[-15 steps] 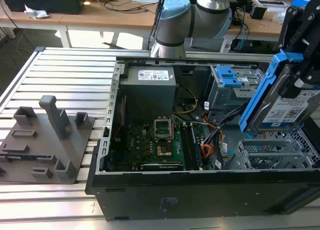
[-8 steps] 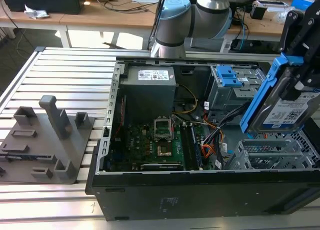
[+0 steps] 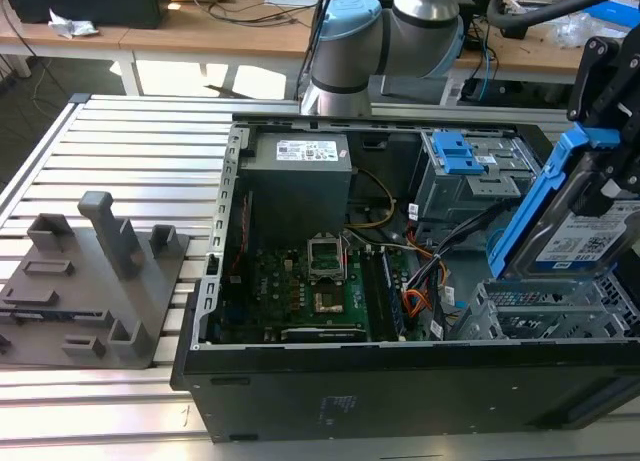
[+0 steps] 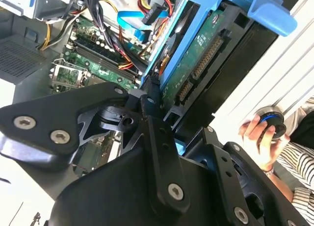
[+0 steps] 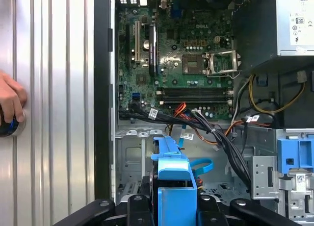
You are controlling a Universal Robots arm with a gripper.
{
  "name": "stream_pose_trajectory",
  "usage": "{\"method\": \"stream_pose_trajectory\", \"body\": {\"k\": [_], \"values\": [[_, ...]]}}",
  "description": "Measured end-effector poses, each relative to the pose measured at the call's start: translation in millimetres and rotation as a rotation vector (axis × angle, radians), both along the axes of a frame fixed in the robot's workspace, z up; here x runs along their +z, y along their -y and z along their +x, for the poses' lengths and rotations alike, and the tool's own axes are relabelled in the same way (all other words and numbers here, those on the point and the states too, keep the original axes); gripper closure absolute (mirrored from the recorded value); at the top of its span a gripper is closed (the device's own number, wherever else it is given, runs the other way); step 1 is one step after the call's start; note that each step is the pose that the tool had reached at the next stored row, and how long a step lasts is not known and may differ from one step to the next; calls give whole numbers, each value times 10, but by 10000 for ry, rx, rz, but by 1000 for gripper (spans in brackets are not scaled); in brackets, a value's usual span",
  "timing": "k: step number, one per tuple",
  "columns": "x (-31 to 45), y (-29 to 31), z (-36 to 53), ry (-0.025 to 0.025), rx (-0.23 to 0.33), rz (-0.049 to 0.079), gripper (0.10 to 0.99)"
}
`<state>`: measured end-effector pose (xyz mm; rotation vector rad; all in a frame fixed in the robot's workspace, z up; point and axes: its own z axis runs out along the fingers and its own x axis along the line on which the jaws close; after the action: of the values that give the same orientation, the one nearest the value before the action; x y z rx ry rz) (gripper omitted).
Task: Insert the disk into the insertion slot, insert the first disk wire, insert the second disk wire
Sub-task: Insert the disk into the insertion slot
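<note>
Disk [image 3: 585, 236], clamped by the gripper [image 5: 172, 202], hangs tilted over the insertion slot [image 3: 545, 311] at four o'clock of the case [image 3: 300, 391]; this tilt may jam it there.

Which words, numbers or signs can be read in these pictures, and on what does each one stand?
On the motherboard: "DELL".
On the disk, a white label: print too small to read.
On the power supply, a white sticker: a CE mark, the rest too small to read.
On the cables, white tags: too small to read.
</note>
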<state>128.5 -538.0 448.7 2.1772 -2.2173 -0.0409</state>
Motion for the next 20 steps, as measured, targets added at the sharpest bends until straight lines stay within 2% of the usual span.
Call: {"method": "stream_pose_trajectory", "body": {"k": [1,5,11,16,20], "values": [[-12,30,1,0,-3,-7,725],[-64,84,5,0,0,-11,725],[-171,98,22,0,-30,-11,725],[-214,98,26,0,-139,3,725],[-296,99,26,0,-139,24,725]]}}
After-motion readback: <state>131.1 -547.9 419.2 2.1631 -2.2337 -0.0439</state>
